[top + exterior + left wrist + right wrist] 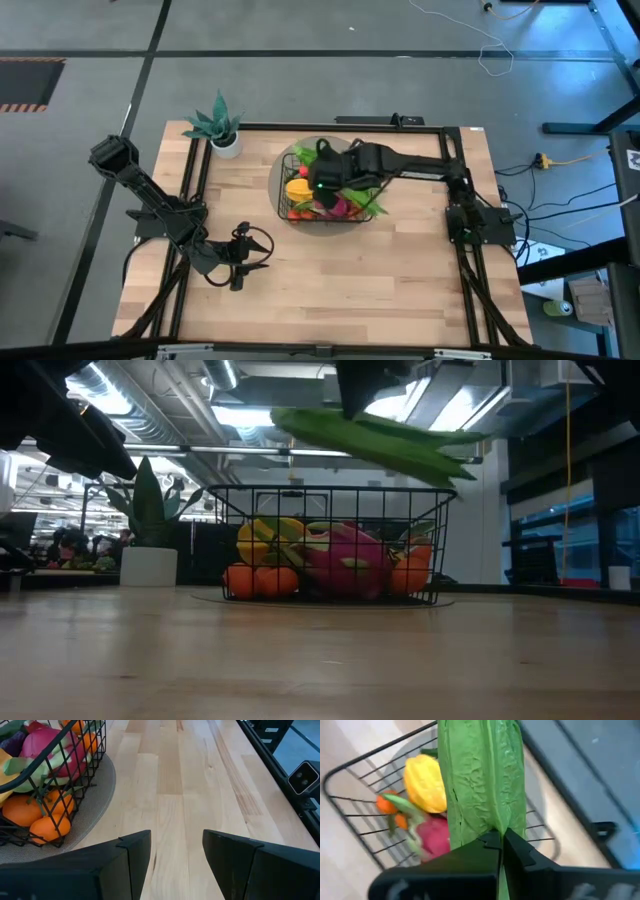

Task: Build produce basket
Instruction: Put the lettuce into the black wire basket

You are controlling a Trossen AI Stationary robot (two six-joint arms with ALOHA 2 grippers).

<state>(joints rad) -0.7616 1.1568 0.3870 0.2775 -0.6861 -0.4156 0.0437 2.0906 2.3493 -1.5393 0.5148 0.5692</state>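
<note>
While pinched in the right gripper, crinkled leafy bundle hangs over wire-grid basket | left gripper partly open, empty

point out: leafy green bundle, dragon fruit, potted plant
leafy green bundle [482,780], right wrist view, middle of the leaf.
dragon fruit [345,565], low view, centre of the pink body.
potted plant [226,144], high view, the white pot.

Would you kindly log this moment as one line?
right gripper: shut on leafy bundle, above basket | left gripper: open, idle on table
</note>
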